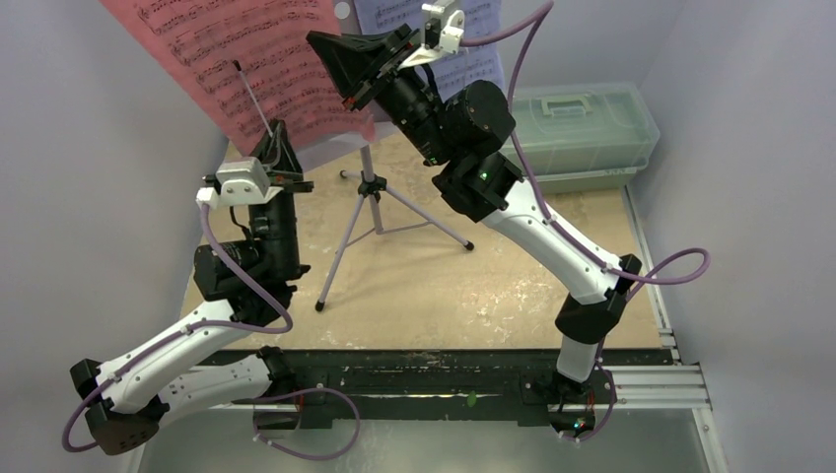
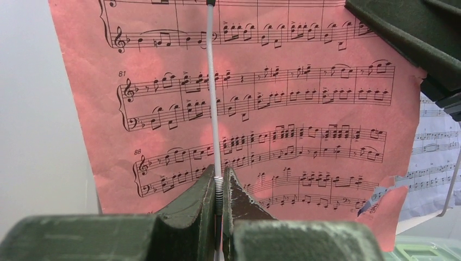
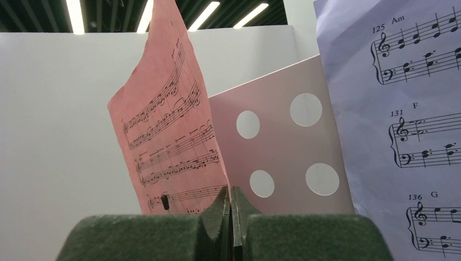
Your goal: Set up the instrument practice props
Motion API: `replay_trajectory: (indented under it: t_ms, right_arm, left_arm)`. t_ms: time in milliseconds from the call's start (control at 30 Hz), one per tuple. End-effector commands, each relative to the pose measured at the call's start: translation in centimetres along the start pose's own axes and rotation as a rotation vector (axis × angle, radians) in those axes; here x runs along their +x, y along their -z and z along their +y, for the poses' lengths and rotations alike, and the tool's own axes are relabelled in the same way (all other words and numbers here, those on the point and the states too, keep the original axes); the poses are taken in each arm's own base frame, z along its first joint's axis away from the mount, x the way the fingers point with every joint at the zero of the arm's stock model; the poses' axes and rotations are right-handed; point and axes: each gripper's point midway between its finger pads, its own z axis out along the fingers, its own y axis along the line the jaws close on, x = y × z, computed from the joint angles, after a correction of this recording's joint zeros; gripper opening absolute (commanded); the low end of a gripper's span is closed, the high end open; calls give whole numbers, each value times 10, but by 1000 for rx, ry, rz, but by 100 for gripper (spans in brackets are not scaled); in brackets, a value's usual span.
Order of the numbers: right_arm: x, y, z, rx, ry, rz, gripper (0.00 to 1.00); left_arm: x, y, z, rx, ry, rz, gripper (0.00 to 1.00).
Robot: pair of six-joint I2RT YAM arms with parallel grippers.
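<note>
The lavender perforated music stand [image 1: 367, 187] stands on thin tripod legs mid-table; its desk shows in the right wrist view [image 3: 282, 147]. The pink music sheet [image 1: 246, 59] leans on the desk's left side, and the pale-blue sheet [image 1: 473, 39] on its right. My left gripper [image 1: 274, 133] is shut on a thin white wire arm [image 2: 213, 109] with a small spring, in front of the pink sheet [image 2: 272, 109]. My right gripper [image 1: 333, 67] is shut on the pink sheet's right edge [image 3: 168, 136]. The metronome is out of view.
A translucent green lidded box [image 1: 582, 123] sits at the back right, behind the right arm. Grey walls close in on the left and right. The stand's legs [image 1: 340, 251] spread between the two arms.
</note>
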Motion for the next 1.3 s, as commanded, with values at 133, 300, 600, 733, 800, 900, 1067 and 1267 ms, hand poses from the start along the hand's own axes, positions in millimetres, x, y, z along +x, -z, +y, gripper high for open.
replay_trajectory:
  t_ms: [133,300,600,733,800,900,1067,1267]
  right_arm:
    - [-22,1,-4,30,34,-48,5]
    - [-26,4,-9,59,55,-40,28]
    - [-54,25,-15,111,122,-12,48]
    - [-73,44,-12,106,158,15,60]
    - [-77,57,-4,57,191,55,67]
    - [-60,84,0,-4,264,161,76]
    - [-2,152,-13,-41,333,307,91]
    - [81,229,-36,-10,307,478,99]
  left_arm:
    - [-14,-3,5,-12,45,-1,0]
    - [-13,-2,4,-3,53,18,14]
    - [-13,3,5,24,105,66,39]
    - [-14,11,3,76,162,105,46]
    - [-18,15,0,121,196,127,52]
    - [-17,27,-7,213,194,178,61]
    - [-18,51,-9,342,217,244,89]
    - [-31,73,3,419,237,248,97]
